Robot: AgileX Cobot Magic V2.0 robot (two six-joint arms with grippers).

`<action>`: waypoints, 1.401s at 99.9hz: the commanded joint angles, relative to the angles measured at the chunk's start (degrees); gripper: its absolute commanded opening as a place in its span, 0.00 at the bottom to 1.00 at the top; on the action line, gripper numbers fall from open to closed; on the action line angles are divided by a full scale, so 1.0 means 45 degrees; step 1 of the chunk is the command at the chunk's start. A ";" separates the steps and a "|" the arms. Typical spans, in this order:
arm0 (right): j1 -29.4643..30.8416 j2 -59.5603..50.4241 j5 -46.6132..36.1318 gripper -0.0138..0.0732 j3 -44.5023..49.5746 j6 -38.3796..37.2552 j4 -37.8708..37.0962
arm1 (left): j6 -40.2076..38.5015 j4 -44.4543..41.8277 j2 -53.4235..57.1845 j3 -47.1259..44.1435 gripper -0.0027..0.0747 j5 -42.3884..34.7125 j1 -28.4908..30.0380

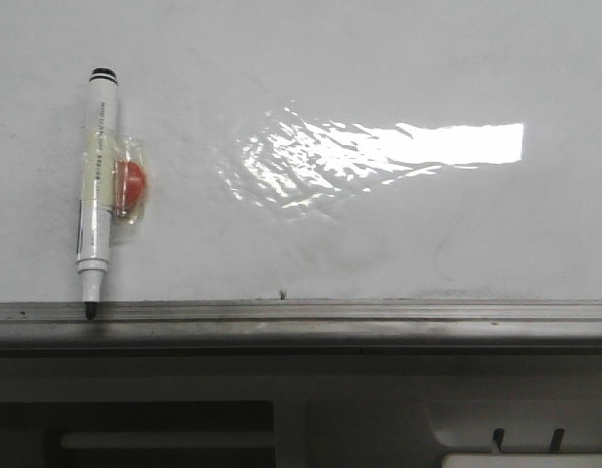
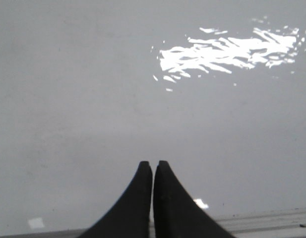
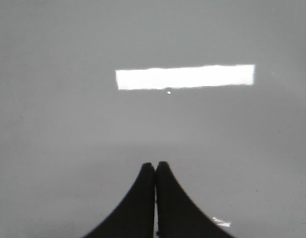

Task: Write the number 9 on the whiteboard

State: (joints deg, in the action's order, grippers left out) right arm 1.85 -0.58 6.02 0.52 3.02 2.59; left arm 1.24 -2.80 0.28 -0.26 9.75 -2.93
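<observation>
The whiteboard (image 1: 379, 78) fills the front view, glossy white with a bright glare patch and faint smudges; no drawn number 9 shows on it. A white marker (image 1: 97, 185) with a black tip lies at its left, tip down on the grey metal ledge (image 1: 379, 314), with a taped red piece (image 1: 131, 185) on its side. Neither gripper shows in the front view. My left gripper (image 2: 153, 163) is shut and empty over bare board (image 2: 68, 99), the ledge just behind it. My right gripper (image 3: 155, 164) is shut and empty over bare board (image 3: 68, 124).
Below the ledge, grey robot base parts (image 1: 281, 419) run across the bottom of the front view. A small dark mark (image 1: 282, 291) sits on the board just above the ledge. Glare shows in the left wrist view (image 2: 227, 49) and the right wrist view (image 3: 185, 77).
</observation>
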 commanded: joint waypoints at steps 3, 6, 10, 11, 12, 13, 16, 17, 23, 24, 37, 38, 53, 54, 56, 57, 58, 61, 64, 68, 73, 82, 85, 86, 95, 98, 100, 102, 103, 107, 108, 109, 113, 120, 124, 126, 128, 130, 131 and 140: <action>-0.0014 -0.0174 -0.0772 0.08 0.0086 0.0070 0.0388 | -0.0036 -0.0022 0.0340 -0.0512 0.01 -0.2168 -0.0045; -0.0014 -0.0174 -0.0669 0.08 0.0008 0.0070 0.0388 | -0.0036 0.0068 0.0340 -0.0512 0.01 -0.2457 -0.0045; -0.0014 -0.0174 -0.0529 0.08 -0.0133 0.0070 0.0416 | -0.0141 0.0283 0.0340 -0.0484 0.01 -0.2832 -0.0045; -0.0014 -0.0174 -0.0529 0.08 -0.0136 0.0070 0.0416 | -0.0141 0.0315 0.0340 -0.0484 0.01 -0.2904 -0.0045; -0.0014 -0.0174 -0.0506 0.08 -0.0175 0.0070 0.0443 | -0.0169 0.0374 0.0340 -0.0484 0.01 -0.2974 -0.0045; -0.0014 -0.0174 -0.0506 0.08 -0.0237 0.0070 0.0444 | -0.0167 0.0405 0.0340 -0.0484 0.01 -0.3109 -0.0045; -0.0014 -0.0174 -0.0412 0.08 -0.0319 0.0070 0.0477 | -0.0167 0.0511 0.0340 -0.0484 0.01 -0.3370 -0.0045; -0.0014 -0.0174 -0.0375 0.08 -0.0374 0.0070 0.0510 | -0.0167 0.0622 0.0340 -0.0484 0.01 -0.3432 -0.0045; -0.0014 -0.0111 -0.0375 0.08 -0.0579 0.0070 0.0806 | -0.0167 0.0740 0.0340 -0.0413 0.01 -0.3726 -0.0045; -0.0014 -0.0076 -0.0375 0.08 -0.0630 0.0070 0.0860 | -0.0167 0.0778 0.0340 -0.0382 0.01 -0.3726 -0.0045; -0.0014 0.0488 0.1112 0.08 -0.1598 0.0070 0.1491 | -0.0276 0.0902 0.0316 0.0383 0.01 -0.2912 -0.0045; -0.0014 0.0586 0.1350 0.08 -0.1738 0.0070 0.1491 | -0.0276 0.0902 0.0302 0.0455 0.01 -0.2770 -0.0045; -0.0014 0.1946 0.2199 0.08 -0.3083 0.0049 0.2624 | -0.0276 0.0749 -0.0457 0.2229 0.01 -0.0391 -0.0045; -0.0014 0.2096 0.2262 0.08 -0.3139 0.0049 0.2738 | -0.0276 0.0749 -0.0566 0.2341 0.01 -0.0398 -0.0045; -0.0014 0.2327 0.2315 0.08 -0.3299 0.0049 0.2780 | -0.0276 0.0749 -0.0677 0.2440 0.01 -0.0423 -0.0045; -0.0014 0.2405 0.2341 0.08 -0.3354 0.0049 0.2780 | -0.0276 0.0749 -0.0785 0.2537 0.01 -0.0427 -0.0045; -0.0014 0.2484 0.2406 0.08 -0.3454 0.0049 0.2780 | -0.0276 0.0749 -0.0894 0.2622 0.01 -0.0511 -0.0045; -0.0014 0.2794 0.2511 0.08 -0.3608 0.0049 0.2780 | -0.0276 0.0774 -0.1051 0.2740 0.01 -0.0612 -0.0045; -0.0014 0.3168 0.2692 0.08 -0.3827 0.0049 0.2780 | -0.0276 0.0775 -0.1298 0.2855 0.01 -0.0875 -0.0045; -0.0014 0.3515 0.2845 0.08 -0.3985 0.0049 0.2780 | -0.0276 0.0775 -0.1541 0.2926 0.01 -0.1219 -0.0045; -0.0014 0.3970 0.2852 0.08 -0.4104 0.0077 0.2780 | -0.0276 0.0775 -0.1935 0.2926 0.01 -0.1764 -0.0045; -0.0014 0.4498 0.2582 0.08 -0.4101 0.0077 0.2748 | -0.0276 0.0775 -0.2453 0.2943 0.01 -0.1840 -0.0045; -0.0014 0.4616 0.2534 0.08 -0.4101 0.0077 0.2748 | -0.0276 0.0775 -0.2627 0.2943 0.02 -0.1842 -0.0045; -0.0014 0.4648 0.2490 0.08 -0.4101 0.0077 0.2748 | -0.0276 0.0775 -0.2658 0.2943 0.02 -0.1842 -0.0045; -0.0014 0.4908 0.2327 0.08 -0.4101 0.0077 0.2748 | -0.0276 0.0775 -0.2958 0.2943 0.14 -0.2168 -0.0045; -0.0014 0.4943 0.2305 0.08 -0.4101 0.0077 0.2748 | -0.0276 0.0775 -0.2987 0.2943 0.19 -0.2319 -0.0045; -0.0014 0.4960 0.2259 0.08 -0.4101 0.0077 0.2748 | -0.0276 0.0775 -0.3035 0.2916 0.21 -0.2513 -0.0045; -0.0014 0.4973 0.2265 0.08 -0.4101 0.0077 0.2748 | -0.0276 0.0775 -0.3063 0.2916 0.25 -0.2694 -0.0045; -0.0014 0.4973 0.2265 0.08 -0.4101 0.0077 0.2748 | -0.0276 0.0775 -0.3065 0.2916 0.27 -0.2753 -0.0045; -0.0014 0.4973 0.2240 0.08 -0.4101 0.0077 0.2748 | -0.0276 0.0775 -0.3151 0.2885 0.31 -0.3044 -0.0045; -0.0014 0.4973 0.2246 0.08 -0.4101 0.0077 0.2748 | -0.0276 0.0775 -0.3184 0.2885 0.33 -0.3087 -0.0045; -0.0014 0.4973 0.2214 0.08 -0.4101 0.0077 0.2748 | -0.0276 0.0775 -0.3188 0.2867 0.34 -0.3166 -0.0045; -0.0014 0.4973 0.2188 0.08 -0.4101 0.0077 0.2748 | -0.0276 0.0854 -0.3286 0.2807 0.35 -0.3495 -0.0045; -0.0014 0.4973 0.2188 0.08 -0.4101 0.0077 0.2748 | -0.0276 0.1328 -0.3466 0.2807 0.35 -0.3892 -0.0045; -0.0014 0.4973 0.2188 0.08 -0.4101 0.0077 0.2748 | -0.0276 0.1378 -0.3554 0.2807 0.35 -0.4071 -0.0045; -0.0014 0.4973 0.2188 0.08 -0.4101 0.0077 0.2748 | -0.0276 0.1378 -0.3630 0.2807 0.35 -0.4114 -0.0070; -0.0014 0.4973 0.2188 0.08 -0.4101 0.0077 0.2748 | -0.0276 0.1378 -0.3678 0.2807 0.35 -0.4182 -0.0091; -0.0014 0.4973 0.2188 0.08 -0.4101 0.0077 0.2748 | -0.0276 0.1355 -0.3743 0.2807 0.35 -0.4184 -0.0180; -0.0014 0.4973 0.2188 0.08 -0.4101 0.0077 0.2748 | -0.0276 0.1355 -0.3767 0.2807 0.35 -0.4184 -0.0207; -0.0014 0.4973 0.2188 0.08 -0.4101 0.0077 0.2748 | -0.0276 0.1321 -0.4160 0.2807 0.37 -0.4330 -0.0823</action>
State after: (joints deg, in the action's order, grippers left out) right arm 1.85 20.96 20.39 -15.91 3.02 14.60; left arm 0.50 2.61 -16.12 10.81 -4.34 -4.18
